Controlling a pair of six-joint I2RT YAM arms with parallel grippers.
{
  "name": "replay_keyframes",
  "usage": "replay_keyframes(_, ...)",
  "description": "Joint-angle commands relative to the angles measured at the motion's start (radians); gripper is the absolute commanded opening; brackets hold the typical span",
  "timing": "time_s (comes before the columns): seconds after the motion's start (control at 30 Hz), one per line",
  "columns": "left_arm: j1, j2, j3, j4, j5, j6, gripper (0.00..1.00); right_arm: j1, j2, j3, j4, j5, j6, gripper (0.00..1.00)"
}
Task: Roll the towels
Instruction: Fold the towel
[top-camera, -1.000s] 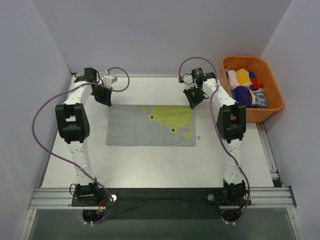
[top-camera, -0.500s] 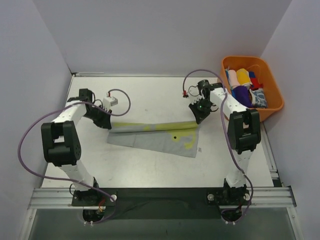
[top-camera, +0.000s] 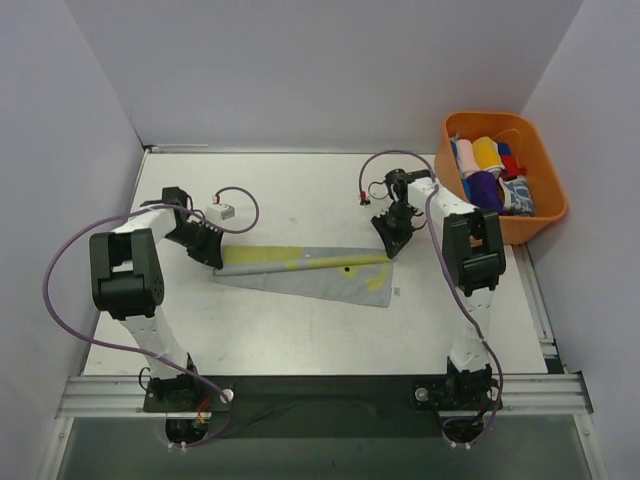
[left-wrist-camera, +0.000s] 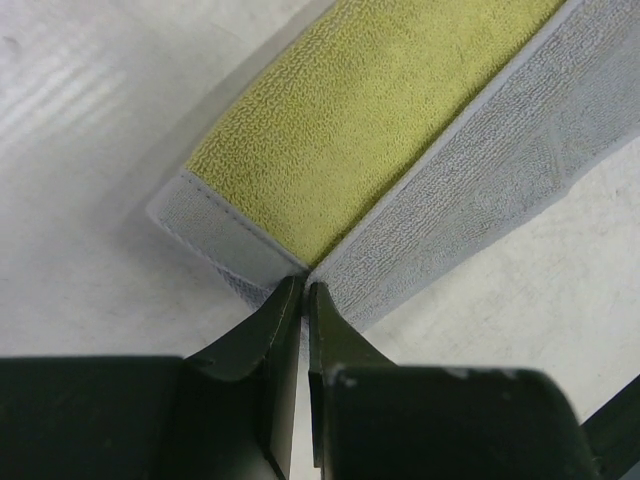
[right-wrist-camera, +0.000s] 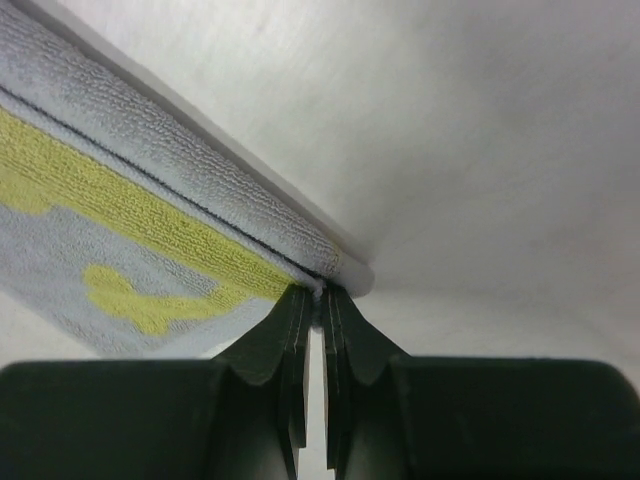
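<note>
The towel is looped terry, grey with yellow-green patches, folded into a long tapering strip on the pale surface between the arms; the left fingers pinch narrowly on its left corner, where a flat grey hem meets the pile; the right fingers — all but touching — nip the right corner; how much cloth sits inside either pinch is hidden; the orange plastic basket stands far right — its cloths an unreadable jumble.
</note>
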Motion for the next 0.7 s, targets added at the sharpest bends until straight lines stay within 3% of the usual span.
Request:
replay_keyframes(0.0,0.013,0.013,0.089,0.045,-0.009,-0.054,0.0,-0.008,0.05,0.16,-0.014,0.115,0.013,0.0)
replay_keyframes(0.13,0.013,0.017,0.138,0.023,0.005,-0.08,0.0,-0.024,0.092,0.314,-0.019,0.163,-0.021,0.0)
replay_keyframes(0.23,0.016,0.001,0.177,0.0,0.02,-0.092,0.0,-0.025,0.057,0.34,-0.02,0.165,-0.064,0.0)
replay_keyframes(0.53,0.022,-0.042,0.235,-0.049,0.011,-0.032,0.0,0.034,-0.161,0.126,-0.043,0.122,-0.073,0.0)
replay_keyframes(0.67,0.022,-0.008,0.247,-0.047,-0.015,-0.02,0.0,0.074,-0.152,0.009,-0.037,0.119,-0.039,0.0)
